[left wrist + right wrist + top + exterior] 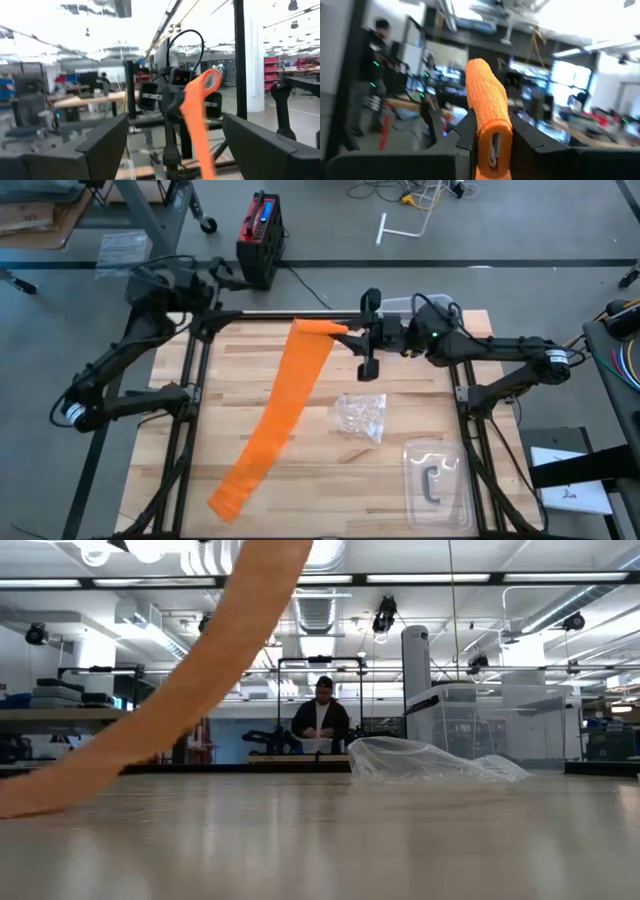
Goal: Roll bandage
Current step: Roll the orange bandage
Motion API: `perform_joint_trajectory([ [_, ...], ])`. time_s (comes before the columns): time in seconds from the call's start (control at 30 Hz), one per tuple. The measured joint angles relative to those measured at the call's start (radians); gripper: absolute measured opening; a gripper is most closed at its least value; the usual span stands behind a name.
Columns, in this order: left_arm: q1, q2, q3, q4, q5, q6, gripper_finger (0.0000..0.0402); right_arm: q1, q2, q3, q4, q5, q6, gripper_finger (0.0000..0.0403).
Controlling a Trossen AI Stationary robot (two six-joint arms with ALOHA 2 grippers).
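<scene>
A pale wood plank bench carries the lower end of the orange bandage trailing across it, a crumpled clear wrapper near the middle, and a clear tray at one corner.

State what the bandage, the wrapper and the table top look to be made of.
Bandage: soft woven orange fabric, matte; its ribbed weave shows.
Wrapper: thin clear plastic, crumpled and glinting.
Table top: pale wood planks, smooth, likely sealed; the low view shows a soft sheen.
</scene>
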Motion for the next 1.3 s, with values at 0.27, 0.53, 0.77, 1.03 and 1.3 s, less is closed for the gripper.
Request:
perform_joint_trajectory([
  [0.27,0.0,-0.062,0.0,0.001,-0.02,-0.018,0.0313,0.217,0.054,0.203,-0.047,-0.002,-0.012,0.0069],
  [0.53,0.0,-0.065,0.0,0.001,-0.039,-0.053,0.0303,0.379,0.17,0.376,-0.065,0.004,-0.028,0.0061],
  [0.77,0.004,-0.057,0.0,-0.001,-0.049,-0.027,0.0297,0.352,0.234,0.535,-0.233,0.082,-0.078,0.0065],
  [1.03,0.061,-0.039,0.001,-0.15,-0.057,0.074,0.0298,0.082,0.291,0.561,-0.336,-0.004,0.016,0.0066],
  [1.3,0.263,0.017,-0.003,-0.371,-0.054,0.241,0.0297,-0.204,0.426,0.501,-0.34,-0.246,0.102,0.0065],
])
